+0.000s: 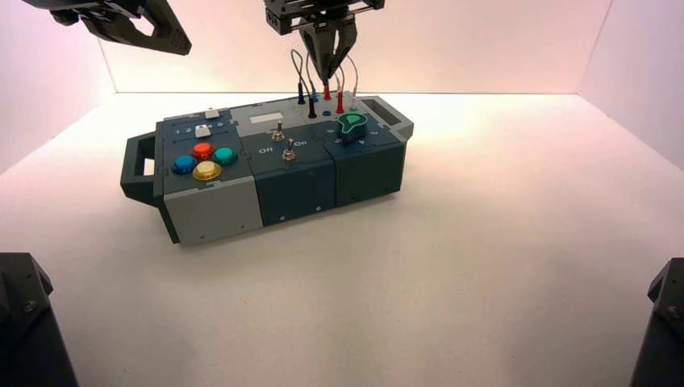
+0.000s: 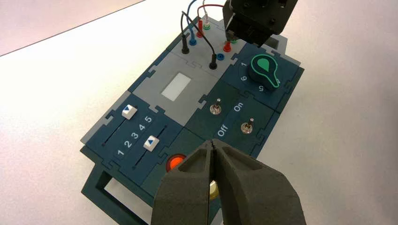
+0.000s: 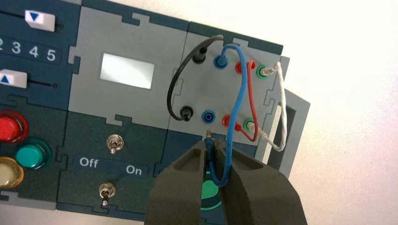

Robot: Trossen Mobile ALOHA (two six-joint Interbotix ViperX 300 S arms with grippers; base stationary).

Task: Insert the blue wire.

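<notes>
The blue wire [image 3: 240, 101] has one plug seated in the back blue socket [image 3: 219, 61]. It loops down to its free dark blue plug [image 3: 210, 142]. My right gripper [image 3: 213, 143] is shut on that plug, metal tip pointing at the empty front blue socket [image 3: 207, 116], a short gap away. In the high view the right gripper [image 1: 326, 74] hangs over the wire block at the box's back. The left wrist view shows it [image 2: 256, 21] above the sockets, with the blue wire [image 2: 190, 18] beside it. My left gripper [image 2: 213, 146] is shut and empty, hovering above the coloured buttons.
The box [image 1: 211, 214] stands turned on the white table. Black [image 3: 174, 79], red [image 3: 251, 105] and white [image 3: 283, 110] wires are plugged in beside the blue one. Two toggle switches [image 3: 112, 143], a green knob [image 1: 352, 125], sliders and round buttons [image 1: 202, 151] fill the rest.
</notes>
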